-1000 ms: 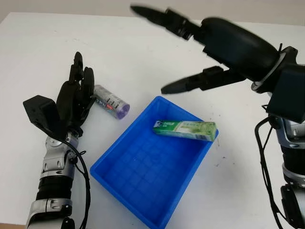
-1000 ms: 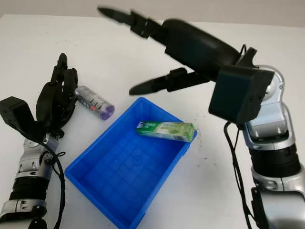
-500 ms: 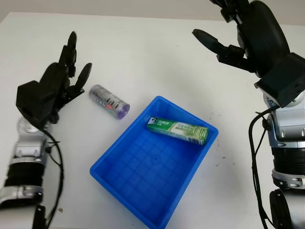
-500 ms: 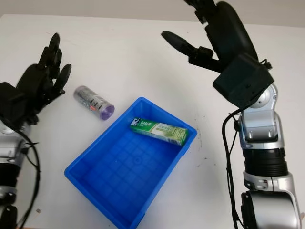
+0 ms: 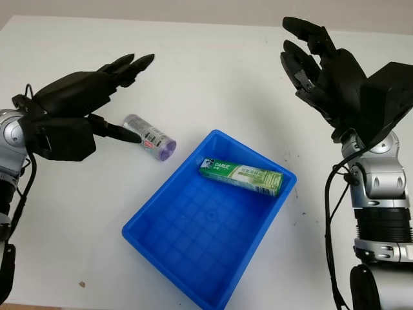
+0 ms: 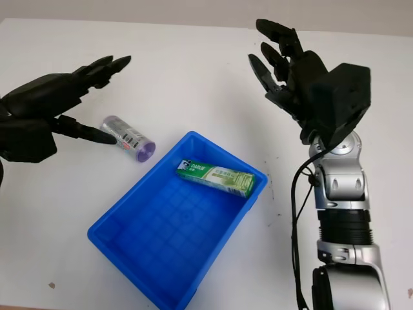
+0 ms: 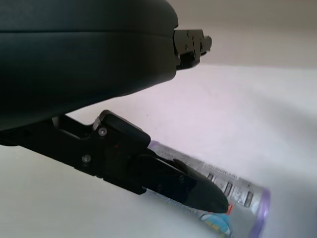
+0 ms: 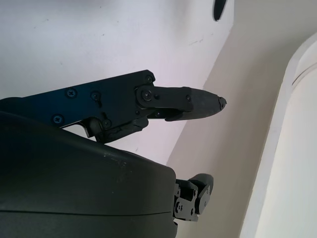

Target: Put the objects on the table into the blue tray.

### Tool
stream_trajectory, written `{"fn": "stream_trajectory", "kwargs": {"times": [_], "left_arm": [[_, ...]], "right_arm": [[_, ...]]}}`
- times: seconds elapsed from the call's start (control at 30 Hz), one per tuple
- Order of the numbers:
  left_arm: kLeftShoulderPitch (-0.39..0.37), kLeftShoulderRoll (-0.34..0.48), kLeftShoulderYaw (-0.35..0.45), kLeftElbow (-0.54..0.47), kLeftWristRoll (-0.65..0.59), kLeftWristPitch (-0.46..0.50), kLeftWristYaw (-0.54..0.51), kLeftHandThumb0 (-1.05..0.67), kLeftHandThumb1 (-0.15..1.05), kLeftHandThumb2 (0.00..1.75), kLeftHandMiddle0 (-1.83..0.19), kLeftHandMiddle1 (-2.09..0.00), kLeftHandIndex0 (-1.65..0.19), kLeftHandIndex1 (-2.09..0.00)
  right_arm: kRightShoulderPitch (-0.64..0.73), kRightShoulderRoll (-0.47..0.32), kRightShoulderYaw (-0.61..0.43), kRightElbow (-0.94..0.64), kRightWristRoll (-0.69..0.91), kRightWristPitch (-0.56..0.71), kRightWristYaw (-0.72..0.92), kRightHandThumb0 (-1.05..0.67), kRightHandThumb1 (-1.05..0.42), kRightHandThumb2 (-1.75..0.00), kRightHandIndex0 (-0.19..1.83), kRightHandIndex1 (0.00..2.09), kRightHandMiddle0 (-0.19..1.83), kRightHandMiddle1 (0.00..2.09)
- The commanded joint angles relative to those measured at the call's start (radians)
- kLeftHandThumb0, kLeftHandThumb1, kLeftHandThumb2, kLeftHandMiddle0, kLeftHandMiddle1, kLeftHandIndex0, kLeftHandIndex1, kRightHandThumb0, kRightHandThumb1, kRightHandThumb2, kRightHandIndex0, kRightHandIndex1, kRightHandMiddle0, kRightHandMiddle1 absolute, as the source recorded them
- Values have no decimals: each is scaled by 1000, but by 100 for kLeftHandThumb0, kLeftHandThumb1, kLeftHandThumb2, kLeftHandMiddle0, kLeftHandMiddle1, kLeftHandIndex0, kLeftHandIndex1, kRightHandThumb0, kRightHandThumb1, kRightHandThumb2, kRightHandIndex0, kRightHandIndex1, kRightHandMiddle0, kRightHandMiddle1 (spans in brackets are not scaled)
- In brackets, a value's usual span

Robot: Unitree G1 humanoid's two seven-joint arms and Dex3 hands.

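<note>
The blue tray (image 5: 193, 252) sat nearest on the white table (image 5: 213, 71), set at an angle, one corner toward the robot. A green toothpaste box (image 5: 240, 175) lay inside it at the far end, flat on the tray floor and close against the far right wall.

Just beyond the tray's far left side, apart from its rim, a small cylindrical bottle (image 5: 149, 137) with a silver label and a purple end lay on its side on the table, the purple end toward the tray.

The left hand (image 5: 97, 100) was at the left of the scene, held above the table beside the bottle. Its fingers were extended and parted, holding nothing. The lower finger (image 5: 116, 132) reached to the bottle's near end; from the head views it could not be told whether it touched. In the left wrist view the same fingertip (image 7: 198, 193) lay across the front of the bottle (image 7: 237, 193), again with contact unconfirmed.

The right hand (image 5: 316, 64) was raised at the far right, well clear of tray and bottle, fingers extended and holding nothing. Its forearm descended to the lower right edge, with a black cable (image 5: 330, 213) hanging alongside.
</note>
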Motion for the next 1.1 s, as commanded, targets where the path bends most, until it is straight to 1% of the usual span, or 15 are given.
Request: {"fn": "stream_trajectory", "kwargs": {"times": [0.0, 0.1, 0.43, 0.53, 0.67, 0.7, 0.73, 0.77, 0.8, 0.83, 0.87, 0.9, 1.0, 1.03, 1.07], "left_arm": [[-26, 28, -37, -1, 50, -26, 28, -75, 90, 5, 12, -7, 11, -6], [-34, 28, -71, 4, 113, -63, 90, -69, 86, 4, 7, -8, 5, -8], [-98, 2, -215, 52, 353, -70, 318, -61, 86, 5, 1, -8, -2, -9], [-128, -11, -264, 91, 420, -79, 400, -57, 84, 5, -7, -9, -9, -11], [-146, -35, -296, 146, 443, -95, 521, -45, 95, 7, -33, -13, -32, -19], [-150, -39, -310, 160, 463, -94, 573, -44, 98, 6, -42, -33, -39, -30], [-155, -42, -325, 172, 481, -90, 616, -45, 102, 8, -39, -136, -38, -77], [-160, -42, -342, 180, 505, -82, 656, -46, 103, 11, -59, -172, -32, -118], [-167, -42, -358, 186, 525, -73, 682, -48, 104, 17, -83, -190, -31, -163], [-170, -40, -370, 189, 540, -62, 697, -53, 104, 27, -107, -202, -40, -190], [-174, -39, -380, 195, 550, -60, 716, -55, 105, 31, -115, -205, -46, -200], [-176, -38, -388, 201, 556, -60, 737, -57, 105, 34, -123, -207, -54, -204], [-181, -35, -402, 211, 561, -57, 769, -61, 105, 40, -137, -209, -62, -209], [-183, -33, -404, 210, 558, -56, 766, -61, 105, 41, -140, -209, -63, -209], [-185, -32, -406, 210, 556, -55, 767, -60, 105, 45, -134, -209, -52, -209]], "right_arm": [[12, 3, -12, -32, 9, 13, -10, -52, -105, -41, -6, 19, -18, 45], [13, 0, -17, -46, 20, 39, -8, -52, -105, -41, -6, 17, -18, 44], [18, -5, -24, -74, 27, 85, -17, -50, -105, -42, -3, 15, -15, 40], [23, -6, -22, -86, 23, 93, -21, -50, -105, -42, -1, 14, -14, 38], [31, -1, -27, -107, 28, 113, -30, -50, -105, -41, 0, 14, -11, 36], [32, 1, -30, -110, 30, 116, -34, -50, -105, -41, 0, 14, -11, 36], [32, 1, -32, -110, 34, 117, -34, -49, -105, -41, 0, 13, -10, 36], [33, 1, -34, -110, 36, 119, -35, -49, -105, -40, 0, 13, -10, 36], [34, 0, -35, -111, 36, 119, -35, -49, -105, -40, 0, 13, -10, 35], [35, -2, -34, -111, 36, 117, -32, -50, -105, -39, 0, 12, -10, 35], [35, -4, -33, -110, 35, 114, -30, -50, -105, -39, -1, 12, -11, 34], [35, -5, -33, -108, 35, 114, -30, -50, -105, -39, -1, 12, -11, 34], [30, -1, -33, -105, 35, 117, -34, -50, -105, -39, 0, 12, -9, 34], [28, -1, -32, -102, 35, 115, -33, -50, -105, -38, 0, 12, -9, 34], [27, -1, -30, -99, 33, 109, -32, -50, -105, -38, 0, 12, -9, 34]]}}
